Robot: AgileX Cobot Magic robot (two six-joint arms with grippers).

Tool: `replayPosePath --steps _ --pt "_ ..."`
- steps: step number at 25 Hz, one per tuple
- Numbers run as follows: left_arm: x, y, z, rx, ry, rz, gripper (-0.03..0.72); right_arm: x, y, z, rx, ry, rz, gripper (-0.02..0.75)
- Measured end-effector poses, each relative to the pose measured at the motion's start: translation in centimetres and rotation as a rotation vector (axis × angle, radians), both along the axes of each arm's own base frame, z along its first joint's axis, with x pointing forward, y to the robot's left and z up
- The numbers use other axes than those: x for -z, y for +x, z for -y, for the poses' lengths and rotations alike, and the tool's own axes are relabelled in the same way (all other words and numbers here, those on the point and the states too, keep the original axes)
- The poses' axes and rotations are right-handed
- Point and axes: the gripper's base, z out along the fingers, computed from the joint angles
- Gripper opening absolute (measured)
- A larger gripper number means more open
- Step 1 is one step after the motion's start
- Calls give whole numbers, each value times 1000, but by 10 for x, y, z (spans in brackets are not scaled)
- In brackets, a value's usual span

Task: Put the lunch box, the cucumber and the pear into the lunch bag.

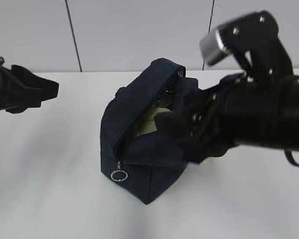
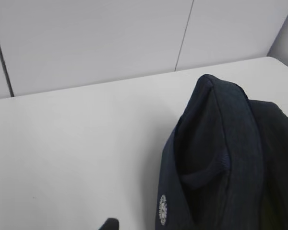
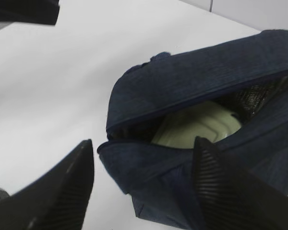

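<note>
Lunch bag (image 1: 144,164), a dark navy fabric boxy bag with its top zipper opened, is standing in the middle of the white table (image 1: 50,189), and its metal ring pull (image 1: 119,175) is hanging at the low front end of the zipper. Inside the opening, the lunch box (image 3: 197,125) with the pale sage-green lid is lying against the mesh lining; only a part of the lid is showing. The right gripper (image 3: 141,187) is hovering just beside the bag's near wall, and its two black ribbed fingers (image 3: 62,191) are standing wide apart, one over the bare table and the other in front of the bag's fabric below the lunch box; nothing is sitting between them. In the exterior view the right arm (image 1: 259,119) is covering the right side of the bag, so this part of the opening is hidden there. The left gripper (image 1: 37,89) is staying at the left edge of the table, well apart from the bag; its fingers are partly apart. In the left wrist view the bag's dark folded fabric is filling the right side.
</note>
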Motion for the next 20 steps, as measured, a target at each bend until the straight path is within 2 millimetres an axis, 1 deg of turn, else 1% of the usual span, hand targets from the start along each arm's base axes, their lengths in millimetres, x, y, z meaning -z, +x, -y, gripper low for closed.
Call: replayPosePath --steps 3,7,9,10,14,17,20 --pt "6 -12 -8 -35 -6 37 275 18 -18 -12 -9 -46 32 497" --pt "16 -26 -16 -59 -4 56 274 39 -30 -35 -28 -119 69 497" --pt "22 -31 -19 -59 3 48 272 54 -30 -45 -16 -155 54 497" --pt "25 -33 -20 -57 9 43 270 66 -29 -50 -8 -178 28 496" --pt "35 -38 -22 -55 24 19 269 100 -21 -61 62 -200 -38 480" --pt "36 -38 -22 -54 24 15 269 116 -17 -69 57 -177 -37 463" --pt "36 -38 -22 -60 12 11 268 127 -13 -75 91 -115 -52 459"
